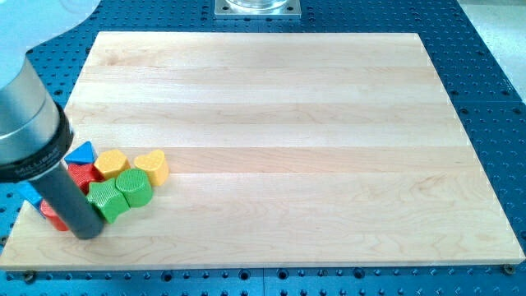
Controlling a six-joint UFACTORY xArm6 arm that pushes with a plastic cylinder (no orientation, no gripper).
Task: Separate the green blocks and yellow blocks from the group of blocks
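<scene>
Wooden board point(271, 123) is lying on a blue perforated table point(493, 99); all blocks are sitting bunched at the view's lower left. Going left to right: a blue block point(29, 194) is peeking out at the board's edge, a red block point(53, 215) is showing beside the rod, then a blue triangular block point(80, 153) above a second red block point(81, 174). The rod's tip point(85, 233) is resting at the cluster's lower edge, just beside the green blocks.

Task pieces are lying up and to the view's right of the tip: green star-like block point(106, 200), green rounded block point(134, 187), yellow block point(111, 164), yellow heart-shaped block point(153, 166). These four are touching one another.

Pincer state: none is fitted, only the bare rod. Pale lettering on the rod's grey collar is too blurred to read.
</scene>
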